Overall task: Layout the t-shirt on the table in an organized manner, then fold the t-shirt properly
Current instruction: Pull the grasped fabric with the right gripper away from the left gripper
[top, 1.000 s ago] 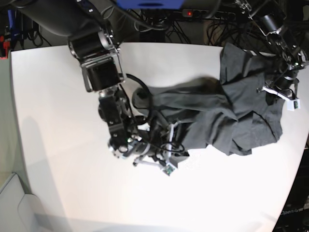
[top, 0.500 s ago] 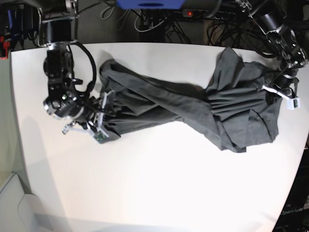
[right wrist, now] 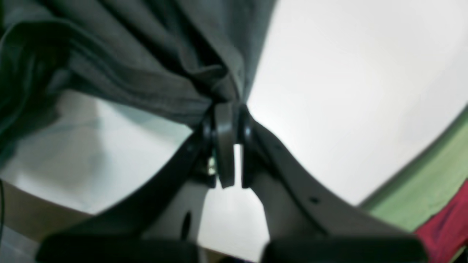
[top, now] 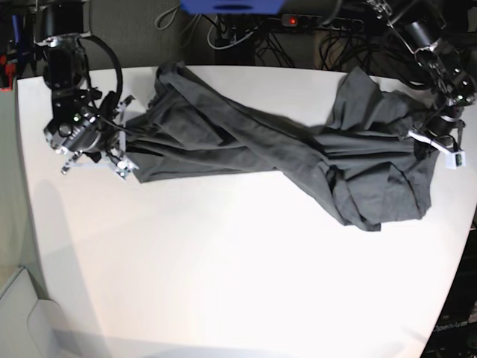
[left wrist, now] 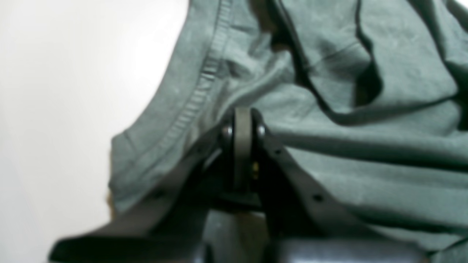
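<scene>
The dark charcoal-grey cloth t-shirt point(top: 298, 153) lies across the far half of the white smooth tabletop point(top: 223, 283), both the left tool point(left wrist: 242, 126) and right tool point(right wrist: 226, 120) pinching it (twisted, rumpled), so layout looks unfinished and folding unstarted.

Two black jointed arms, looping black cables, white tags near each wrist, right hand point(right wrist: 228, 146) with dark curved fingers, grey pads and round screws, left hand point(left wrist: 243, 146) built alike
</scene>
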Robot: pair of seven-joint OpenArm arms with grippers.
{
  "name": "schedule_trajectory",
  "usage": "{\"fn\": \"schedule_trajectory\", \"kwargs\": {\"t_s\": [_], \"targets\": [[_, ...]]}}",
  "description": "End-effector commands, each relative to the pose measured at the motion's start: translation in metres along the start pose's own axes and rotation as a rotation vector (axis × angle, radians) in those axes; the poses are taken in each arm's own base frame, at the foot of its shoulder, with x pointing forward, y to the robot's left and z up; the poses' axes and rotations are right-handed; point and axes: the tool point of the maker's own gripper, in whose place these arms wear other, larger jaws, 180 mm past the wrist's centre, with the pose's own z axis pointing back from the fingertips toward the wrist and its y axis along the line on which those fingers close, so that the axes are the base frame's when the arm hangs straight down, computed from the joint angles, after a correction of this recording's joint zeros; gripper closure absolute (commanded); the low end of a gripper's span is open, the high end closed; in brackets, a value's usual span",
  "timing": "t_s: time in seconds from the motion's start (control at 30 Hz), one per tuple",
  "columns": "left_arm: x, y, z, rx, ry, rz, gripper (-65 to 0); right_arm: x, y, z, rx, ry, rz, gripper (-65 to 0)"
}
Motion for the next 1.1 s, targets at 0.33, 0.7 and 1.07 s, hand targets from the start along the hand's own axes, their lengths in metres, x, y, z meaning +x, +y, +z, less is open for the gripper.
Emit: {"fn": "schedule_trajectory", "kwargs": {"t_s": [0.33, 0.7, 1.07], "targets": [[0.002, 0.008, 0.002, 0.029, 0.016, -0.019, -0.4, 0.010, 0.003, 0.048, -0.095, -0.104, 0.068, -23.3], [0.005, 0.011, 0.003, 0.033, 0.013, -0.025, -0.4, -0.013, 0.012, 0.050, -0.082, -0.183, -0.144, -24.5], [0.007, 0.010, 0.001, 0.031, 0.013, -0.028, -0.4, 0.030, 0.098, 0.057, 0.110, -0.440, -0.219, -33.9]]}}
